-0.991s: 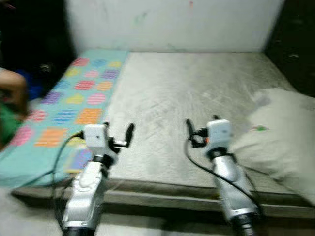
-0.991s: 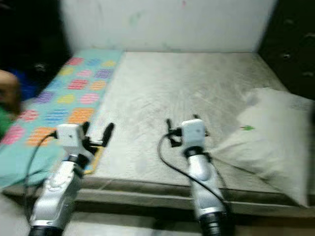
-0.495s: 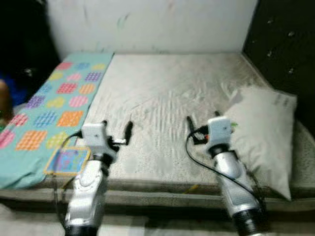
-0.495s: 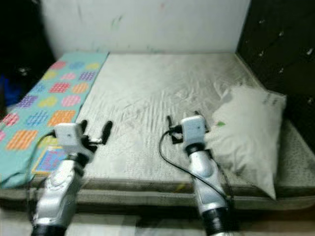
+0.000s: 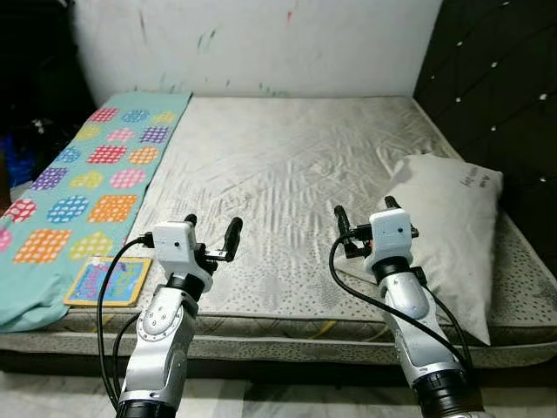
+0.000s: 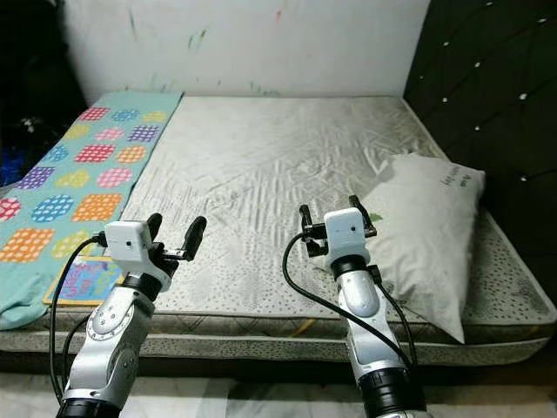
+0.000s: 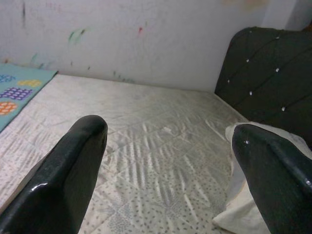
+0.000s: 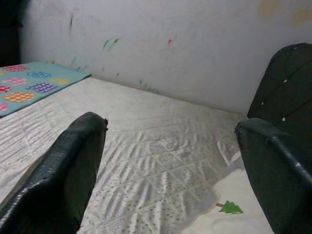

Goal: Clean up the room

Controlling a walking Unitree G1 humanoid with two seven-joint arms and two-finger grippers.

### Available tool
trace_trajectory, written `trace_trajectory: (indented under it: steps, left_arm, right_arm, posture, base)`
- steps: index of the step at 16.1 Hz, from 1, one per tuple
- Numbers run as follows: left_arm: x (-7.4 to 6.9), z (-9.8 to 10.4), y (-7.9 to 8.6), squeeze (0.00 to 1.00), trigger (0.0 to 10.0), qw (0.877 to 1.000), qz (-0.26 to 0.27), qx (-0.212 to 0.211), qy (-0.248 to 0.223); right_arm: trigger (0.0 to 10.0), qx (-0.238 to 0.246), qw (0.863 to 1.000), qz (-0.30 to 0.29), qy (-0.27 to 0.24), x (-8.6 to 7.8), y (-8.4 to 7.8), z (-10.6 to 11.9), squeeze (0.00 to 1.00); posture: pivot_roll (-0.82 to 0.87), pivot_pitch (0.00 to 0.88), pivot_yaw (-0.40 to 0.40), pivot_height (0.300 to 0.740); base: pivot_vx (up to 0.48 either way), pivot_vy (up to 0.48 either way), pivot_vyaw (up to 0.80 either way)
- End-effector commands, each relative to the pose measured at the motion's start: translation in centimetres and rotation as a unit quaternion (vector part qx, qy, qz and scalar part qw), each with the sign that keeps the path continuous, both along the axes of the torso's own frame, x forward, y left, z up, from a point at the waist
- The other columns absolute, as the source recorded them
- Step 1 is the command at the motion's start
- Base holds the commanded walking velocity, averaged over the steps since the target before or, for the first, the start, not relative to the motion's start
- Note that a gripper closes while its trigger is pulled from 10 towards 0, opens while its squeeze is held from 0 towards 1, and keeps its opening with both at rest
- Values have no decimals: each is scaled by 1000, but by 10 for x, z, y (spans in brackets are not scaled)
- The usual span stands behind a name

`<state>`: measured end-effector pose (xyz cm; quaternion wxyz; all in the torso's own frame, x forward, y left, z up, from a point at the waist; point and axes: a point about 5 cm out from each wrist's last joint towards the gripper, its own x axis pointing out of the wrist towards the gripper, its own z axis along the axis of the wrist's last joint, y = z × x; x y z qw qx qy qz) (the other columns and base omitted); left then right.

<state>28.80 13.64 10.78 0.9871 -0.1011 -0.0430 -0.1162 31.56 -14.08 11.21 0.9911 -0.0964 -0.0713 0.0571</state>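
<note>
A bare grey-white mattress lies before me. A white pillow rests on its right side, next to the dark padded headboard. A turquoise blanket with coloured patches covers the mattress's left strip, and a small colourful book lies on its near end. My left gripper is open over the near edge of the mattress, holding nothing. My right gripper is open too, just left of the pillow's near corner. In the right wrist view the pillow with a green tree print lies below the fingers.
A white wall with paint marks stands behind the bed. A dark area with a blue object lies at the far left. The floor shows below the mattress's front edge.
The camera has swung right and steadied: the headboard and whole pillow have come into view, and the person's arm at the left edge is gone. Both grippers hold the same open pose.
</note>
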Motion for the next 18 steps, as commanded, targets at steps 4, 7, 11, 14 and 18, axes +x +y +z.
trace_trajectory:
  steps: [4, 7, 11, 14, 18]
  left_arm:
    - [-4, -4, -1, 0, 10000, 1000, -6, 1, 0]
    - [-10, -15, 13, 0, 10000, 999, 20, 19, 19]
    - [-20, -23, 32, 0, 10000, 998, 56, 19, 34]
    - [-20, -18, 28, 0, 10000, 998, 59, 9, 26]
    - [-23, -14, 26, 0, 10000, 997, 68, -6, 28]
  right_arm:
    - [10000, 26, 1000, 15, 1, -2, 2, 0, 0]
    - [10000, 46, 999, 25, 1, -11, -4, 0, 0]
    - [10000, 32, 999, 18, 19, -21, -22, -8, 0]
    - [10000, 36, 998, 43, 18, -16, -9, -1, 0]
    - [10000, 34, 997, 69, 30, -17, -1, -1, 0]
  posture:
    - [-120, 0, 17, 740]
    - [-123, 0, 23, 740]
    - [-120, 0, 6, 740]
    - [-108, 0, -33, 740]
    - [-90, 0, -73, 740]
  base:
    - [292, 0, 0]
    - [165, 0, 0]
    - [0, 0, 0]
    - [0, 0, 0]
    - [0, 0, 0]
